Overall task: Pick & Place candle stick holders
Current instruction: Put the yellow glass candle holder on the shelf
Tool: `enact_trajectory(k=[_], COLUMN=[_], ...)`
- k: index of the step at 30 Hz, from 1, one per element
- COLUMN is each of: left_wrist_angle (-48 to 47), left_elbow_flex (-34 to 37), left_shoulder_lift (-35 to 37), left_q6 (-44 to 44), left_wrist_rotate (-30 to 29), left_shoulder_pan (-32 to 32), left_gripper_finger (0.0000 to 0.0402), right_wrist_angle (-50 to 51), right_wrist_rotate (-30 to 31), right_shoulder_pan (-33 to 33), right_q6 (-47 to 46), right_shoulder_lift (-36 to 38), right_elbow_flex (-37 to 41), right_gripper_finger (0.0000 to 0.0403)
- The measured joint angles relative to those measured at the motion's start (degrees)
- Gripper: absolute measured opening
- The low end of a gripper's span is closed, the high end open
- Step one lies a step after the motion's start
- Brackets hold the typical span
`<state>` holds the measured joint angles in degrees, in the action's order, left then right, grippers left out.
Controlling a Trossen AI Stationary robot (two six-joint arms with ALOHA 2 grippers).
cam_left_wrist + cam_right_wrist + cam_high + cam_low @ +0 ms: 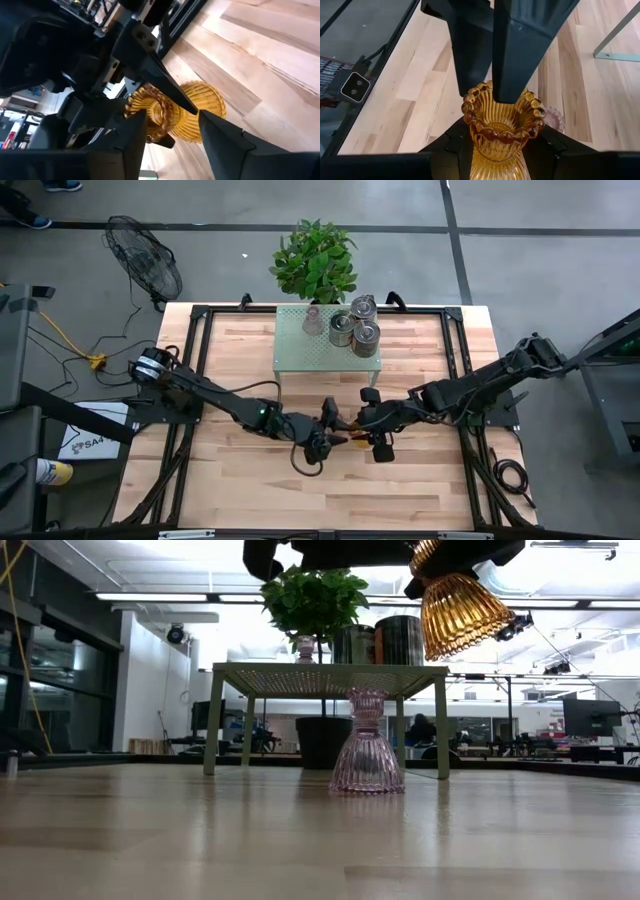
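The amber-orange glass holder hangs tilted above the table, wide ribbed end down, between my two grippers near the table's middle. My right gripper is shut on it. My left gripper is open, with its fingers at the holder's scalloped cup end. A pale pink glass holder stands on its wide end on the table in front of the green shelf. Three silver-grey holders and a second pink one stand on the shelf. My right gripper pinches the amber holder's narrow stem just below the scalloped cup, between its two fingers, coming down at a slant from the table's right. The holder is lifted clear and tilted, its wide end lowest. My left gripper's fingers stand at the scalloped rim; I cannot tell whether they touch it.
A potted plant stands behind the shelf at the table's far edge. A black frame runs along the table's sides. A fan stands on the floor beyond the far left corner. Bare wood lies toward the near edge.
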<state>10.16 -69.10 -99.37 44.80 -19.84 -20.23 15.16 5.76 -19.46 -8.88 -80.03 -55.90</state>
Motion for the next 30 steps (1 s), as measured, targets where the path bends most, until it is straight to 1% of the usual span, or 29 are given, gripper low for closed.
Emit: enact_trajectory(k=[7, 12, 17, 22, 26, 30], left_wrist_angle=[0.73, 0.74, 1.28, 1.87, 2.11, 2.17], left_elbow_flex=[0.00, 0.00, 0.00, 0.00, 0.00, 0.00], left_shoulder_lift=[-0.62, -0.63, -0.63, -0.63, -0.63, -0.63], left_q6=[0.00, -0.02, -0.04, -0.26, -0.76, -1.58], left_wrist_rotate=[1.05, 1.53, 2.38, 4.19, 4.49, 4.79], left_shoulder_pan=[0.00, 0.02, 0.00, 0.00, 0.00, -0.02], left_gripper_finger=[0.0116, 0.0091, 0.0081, 0.0080, 0.0080, 0.0080], right_wrist_angle=[0.01, -0.61, -1.21, -1.57, -2.19, -3.00], right_wrist_rotate=[-0.27, -1.74, -3.54, -5.58, -6.52, -9.01], right_shoulder_pan=[0.00, 0.00, 0.00, 0.00, 0.10, 1.01], right_q6=[0.01, 0.12, 0.42, 1.31, 1.40, 1.07], right_shoulder_lift=[-0.01, -0.11, -0.11, -0.24, -0.62, -1.05], right_elbow_flex=[0.00, 0.07, 0.09, 0.09, 0.09, 0.07], right_gripper_finger=[0.0128, 0.0128, 0.0128, 0.0128, 0.0128, 0.0128])
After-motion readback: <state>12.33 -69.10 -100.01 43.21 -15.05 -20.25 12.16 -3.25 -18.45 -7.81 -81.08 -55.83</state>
